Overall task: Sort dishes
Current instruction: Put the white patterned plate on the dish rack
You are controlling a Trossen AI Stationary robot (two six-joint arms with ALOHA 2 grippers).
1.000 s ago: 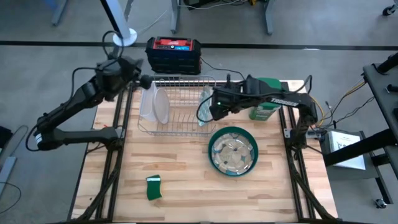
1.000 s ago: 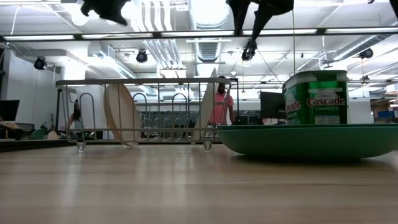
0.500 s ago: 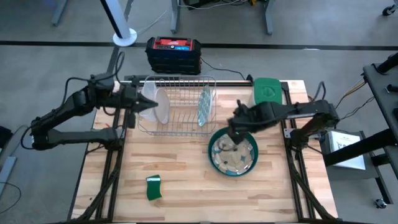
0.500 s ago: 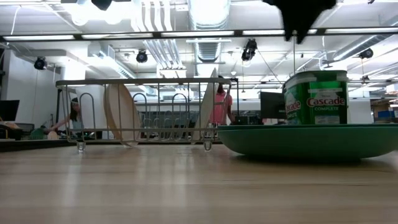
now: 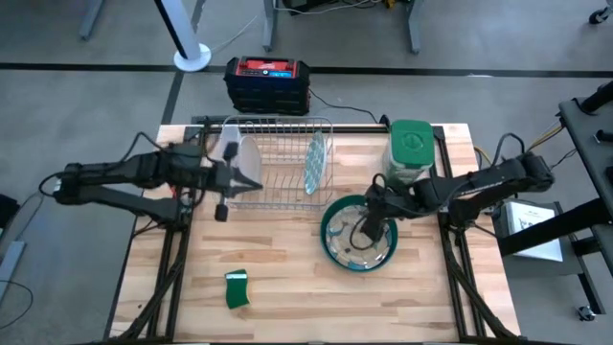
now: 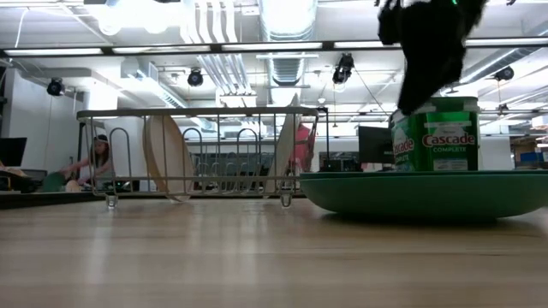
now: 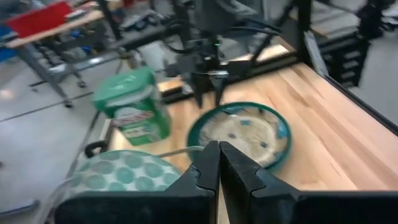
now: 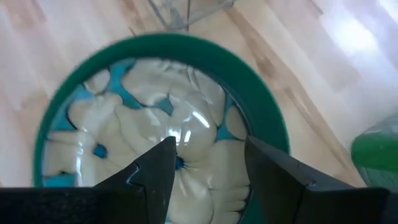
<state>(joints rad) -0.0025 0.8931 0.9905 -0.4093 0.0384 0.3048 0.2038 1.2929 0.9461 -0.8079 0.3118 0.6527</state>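
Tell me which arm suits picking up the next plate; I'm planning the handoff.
Right, likely. The right hand, open, hangs directly over the stacked plates on the table. The left hand, shut, is by the dish rack.

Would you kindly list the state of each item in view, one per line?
Rack: holds two plates.
White plate: upright in rack.
Patterned plate: upright in rack.
Stack of plates: flat on table.
Canister: upright, lid on.
Left gripper: shut, empty.
Right gripper: open above stack.
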